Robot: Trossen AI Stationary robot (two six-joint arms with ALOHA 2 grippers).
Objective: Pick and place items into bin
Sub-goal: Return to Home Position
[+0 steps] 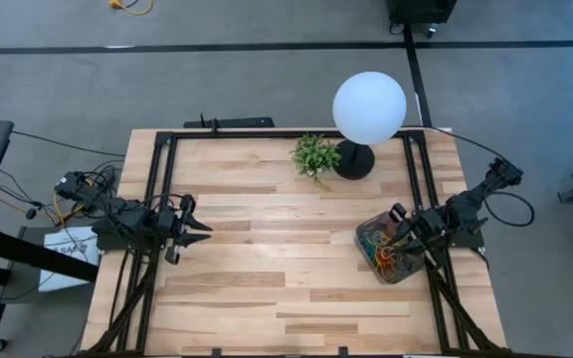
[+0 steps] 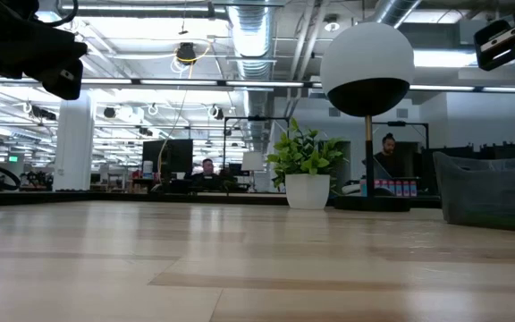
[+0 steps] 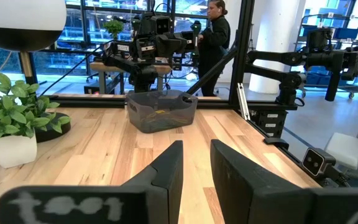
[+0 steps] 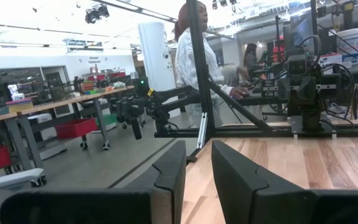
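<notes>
The bin is a small dark translucent tub standing on the right part of the table, also seen in the low view and the left wrist view. A tangle of coloured rubber bands lies inside it. My right gripper hovers over the bin's right side, open and empty, with nothing between its fingers in its own wrist view. My left gripper hangs open and empty above the table's left part, pointing toward the bin.
A small green plant in a white pot and a lamp with a white globe on a black base stand at the table's far edge. Black frame rails run along both sides. Bare wood lies between the arms. People show beyond the table.
</notes>
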